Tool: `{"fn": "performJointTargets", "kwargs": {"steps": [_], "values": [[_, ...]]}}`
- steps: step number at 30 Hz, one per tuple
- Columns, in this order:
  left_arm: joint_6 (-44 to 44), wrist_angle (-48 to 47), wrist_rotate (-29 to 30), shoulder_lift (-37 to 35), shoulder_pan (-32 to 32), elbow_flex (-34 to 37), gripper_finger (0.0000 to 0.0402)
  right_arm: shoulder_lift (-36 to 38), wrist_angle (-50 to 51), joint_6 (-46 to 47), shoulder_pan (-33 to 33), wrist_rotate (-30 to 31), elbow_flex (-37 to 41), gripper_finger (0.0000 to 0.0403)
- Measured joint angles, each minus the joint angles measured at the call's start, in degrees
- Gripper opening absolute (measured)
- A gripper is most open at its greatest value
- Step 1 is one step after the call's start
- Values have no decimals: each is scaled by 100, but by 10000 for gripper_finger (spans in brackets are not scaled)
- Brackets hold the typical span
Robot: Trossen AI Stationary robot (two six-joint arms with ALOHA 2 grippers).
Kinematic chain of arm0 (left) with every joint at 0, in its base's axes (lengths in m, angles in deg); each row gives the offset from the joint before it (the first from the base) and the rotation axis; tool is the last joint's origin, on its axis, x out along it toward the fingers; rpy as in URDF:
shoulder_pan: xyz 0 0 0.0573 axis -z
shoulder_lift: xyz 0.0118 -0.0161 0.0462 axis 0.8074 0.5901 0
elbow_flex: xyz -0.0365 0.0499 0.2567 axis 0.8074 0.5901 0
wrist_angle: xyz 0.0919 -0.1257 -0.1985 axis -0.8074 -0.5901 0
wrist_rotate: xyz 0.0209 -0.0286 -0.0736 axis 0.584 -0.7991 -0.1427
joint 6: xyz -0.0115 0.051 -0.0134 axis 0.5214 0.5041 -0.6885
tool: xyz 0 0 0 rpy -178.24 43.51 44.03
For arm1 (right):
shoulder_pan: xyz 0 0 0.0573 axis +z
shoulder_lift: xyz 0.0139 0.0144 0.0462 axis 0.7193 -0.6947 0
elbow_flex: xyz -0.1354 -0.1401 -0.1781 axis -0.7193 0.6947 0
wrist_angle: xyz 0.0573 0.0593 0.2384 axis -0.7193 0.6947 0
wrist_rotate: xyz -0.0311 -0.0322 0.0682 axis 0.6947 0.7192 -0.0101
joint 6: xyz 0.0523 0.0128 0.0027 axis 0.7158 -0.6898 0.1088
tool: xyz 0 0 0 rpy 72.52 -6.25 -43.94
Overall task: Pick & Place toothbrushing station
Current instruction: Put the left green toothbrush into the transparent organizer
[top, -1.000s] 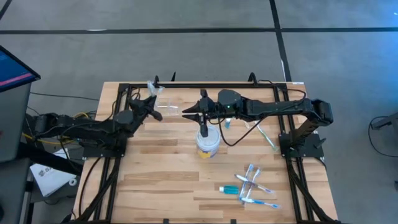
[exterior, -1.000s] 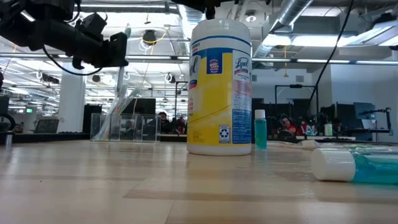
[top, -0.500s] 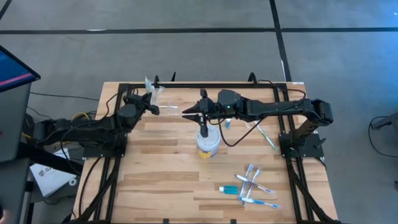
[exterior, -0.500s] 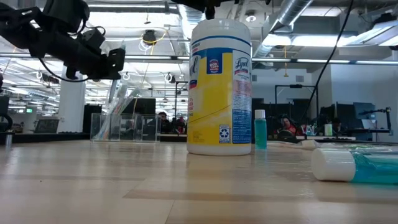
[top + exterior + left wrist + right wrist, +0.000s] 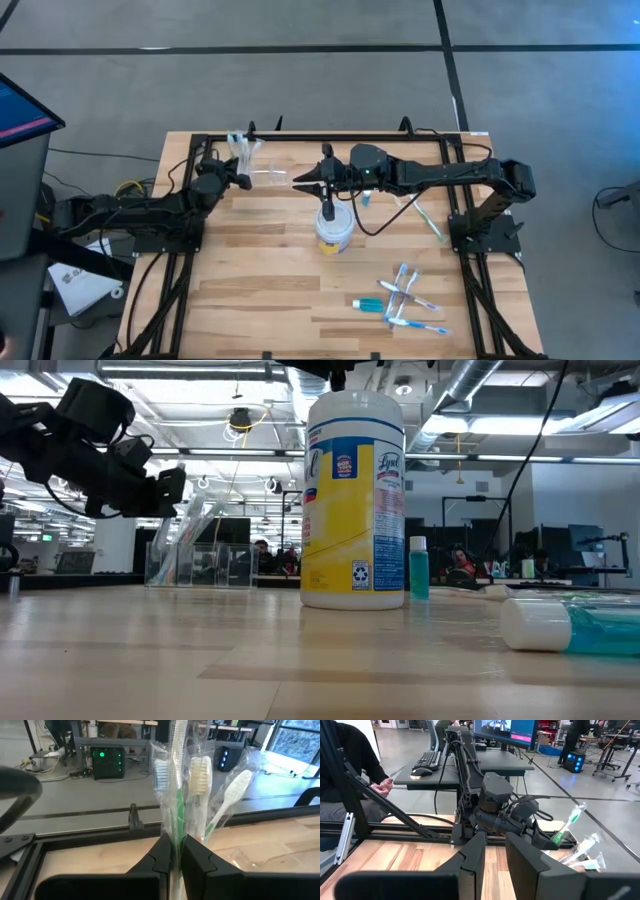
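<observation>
The see-through toothbrushing station (image 5: 200, 565) stands at the far left of the table (image 5: 262, 178). Wrapped toothbrushes (image 5: 192, 510) rise from it. My left gripper (image 5: 240, 180) is beside it, shut on a wrapped green-handled toothbrush (image 5: 175, 795). Two more wrapped brushes, one cream (image 5: 200, 770) and one white (image 5: 235, 785), stand just behind that one. My right gripper (image 5: 297, 181) hangs open and holds nothing, high over the table's middle and above the yellow-banded tub (image 5: 334, 232). My left gripper pinches the green toothbrush's wrapped handle (image 5: 176, 827) between its two fingers. The fingers come in about level from the table's left side and lie across the handle. The brush stands upright with its bristle head (image 5: 162, 770) above the fingers. Its lower end is hidden by the gripper.
The tall tub (image 5: 353, 500) stands mid-table, with a small teal bottle (image 5: 418, 568) behind it. A larger teal bottle (image 5: 570, 625) lies at the near right, beside loose wrapped toothbrushes (image 5: 405, 300). A person sits beyond the table's left side (image 5: 350, 765).
My left gripper has sunk and drawn back toward the table's left edge. It stays shut on the toothbrush.
</observation>
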Motion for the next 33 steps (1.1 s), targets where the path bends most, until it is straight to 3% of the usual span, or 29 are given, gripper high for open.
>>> {"fn": "performJointTargets", "kwargs": {"steps": [10, 25, 33], "values": [[-8, 582, 8, 0, 0, 333, 14, -2, 0, 0, -2, 2, 0, 68], [84, 641, -10, 13, 0, 353, 15, -4, -2, 2, -7, 2, 0, 68], [39, 642, -44, 132, 0, 353, 56, -4, -2, 2, -4, 2, 0, 68]]}}
